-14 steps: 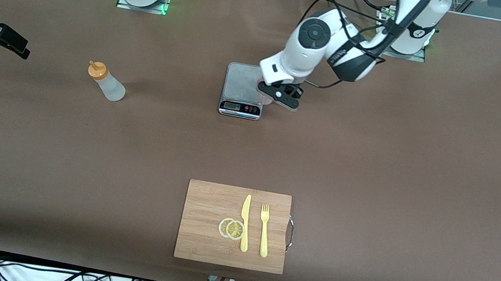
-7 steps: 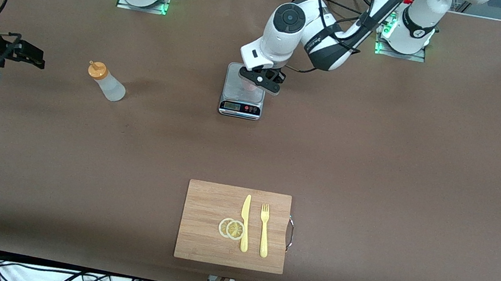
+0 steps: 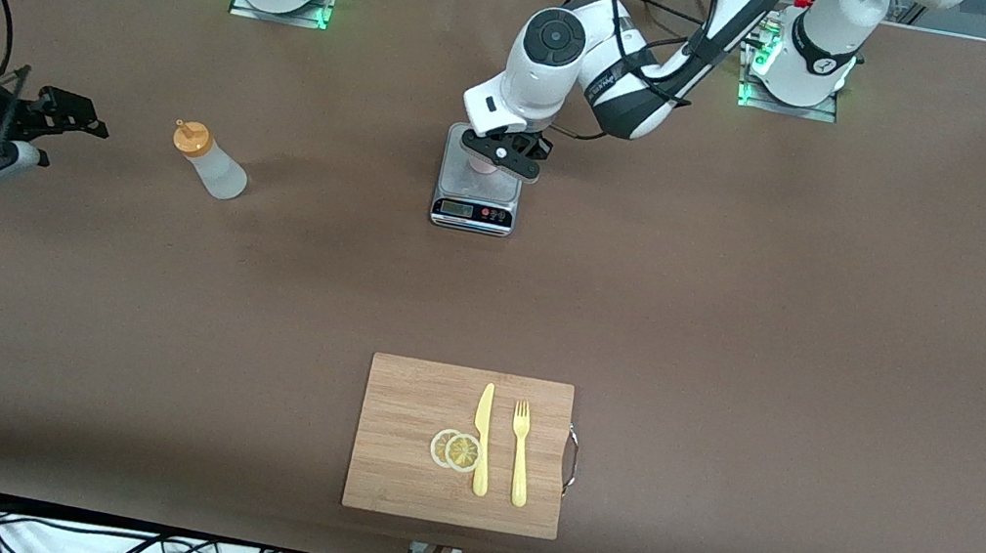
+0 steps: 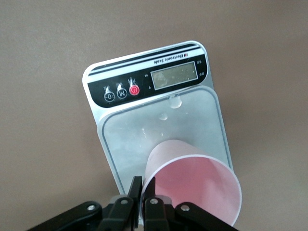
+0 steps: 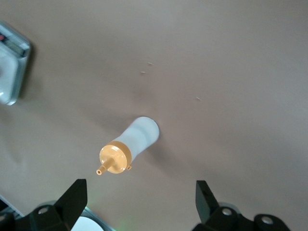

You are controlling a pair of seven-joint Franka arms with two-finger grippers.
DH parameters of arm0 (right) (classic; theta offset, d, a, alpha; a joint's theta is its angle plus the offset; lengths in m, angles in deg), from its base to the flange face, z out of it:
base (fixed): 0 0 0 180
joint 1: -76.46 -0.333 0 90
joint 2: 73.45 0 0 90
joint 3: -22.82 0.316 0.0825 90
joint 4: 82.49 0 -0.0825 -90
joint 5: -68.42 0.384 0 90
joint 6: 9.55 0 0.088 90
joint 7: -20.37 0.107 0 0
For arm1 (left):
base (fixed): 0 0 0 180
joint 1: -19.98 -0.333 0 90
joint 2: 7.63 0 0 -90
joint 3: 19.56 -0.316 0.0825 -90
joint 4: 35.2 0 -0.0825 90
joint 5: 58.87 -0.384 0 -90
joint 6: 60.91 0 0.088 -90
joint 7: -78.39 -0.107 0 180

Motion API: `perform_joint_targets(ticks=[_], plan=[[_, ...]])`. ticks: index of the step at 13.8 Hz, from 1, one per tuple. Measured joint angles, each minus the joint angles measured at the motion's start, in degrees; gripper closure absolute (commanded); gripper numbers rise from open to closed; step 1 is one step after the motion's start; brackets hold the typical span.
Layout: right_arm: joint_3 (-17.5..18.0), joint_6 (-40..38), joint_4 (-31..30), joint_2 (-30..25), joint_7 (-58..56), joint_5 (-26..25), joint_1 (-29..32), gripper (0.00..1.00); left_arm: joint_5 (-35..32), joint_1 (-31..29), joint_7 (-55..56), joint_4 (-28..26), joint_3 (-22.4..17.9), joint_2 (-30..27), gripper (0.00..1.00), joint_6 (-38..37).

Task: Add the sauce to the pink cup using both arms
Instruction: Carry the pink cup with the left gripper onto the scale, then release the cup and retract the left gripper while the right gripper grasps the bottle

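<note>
One bottle (image 3: 209,162), one cup (image 4: 192,185), two lemon slices (image 3: 455,450)

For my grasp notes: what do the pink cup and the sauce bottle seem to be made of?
Pink cup: probably thin plastic, smooth and matte, with a fine, even rim. Sauce bottle: likely soft translucent plastic, its body cloudy white, with an opaque orange cap.

Brown bench (image 3: 738,355). Whitish sauce (image 3: 214,165) with orange cap. Pale pink cup (image 4: 192,185) on a grey scale (image 3: 474,199) with red button. Tan board (image 3: 407,441), yellow knife (image 3: 482,438) and fork (image 3: 519,454).
</note>
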Motion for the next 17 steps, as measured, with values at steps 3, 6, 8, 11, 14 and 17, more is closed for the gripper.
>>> perform_joint_targets(ticks=[3,6,8,11,14,17], plan=[[-0.17,0.15,-1.59,3.2,-20.19,9.28,4.59,0.0,0.0,-0.19,0.06,1.85,-0.76,0.06,0.0,0.01],[-1.23,0.19,-3.82,8.42,-41.13,18.7,8.48,0.0,0.0,-0.78,0.23,4.52,-1.14,-0.34,0.0,-2.82],[-2.23,-0.07,-5.06,12.16,-53.66,23.9,10.12,0.0,0.0,-2.06,0.29,7.42,-1.28,-1.38,0.0,-8.52],[-2.76,-3.12,-5.79,18.22,-70.03,30.33,11.82,0.0,0.0,-4.27,0.29,13.12,-3.1,-4.19,0.0,-18.57],[-3.18,-5.98,-5.8,23.81,-84.71,34.3,12.5,0.0,0.0,-8.44,0.24,18.07,-5.76,-8.31,0.0,-27.94],[-3.44,-9.29,-5.77,28.53,-93.55,37.33,12.57,0.0,-0.01,-14.25,-4.82,21.29,-10.95,-13.13,0.0,-35.97]])
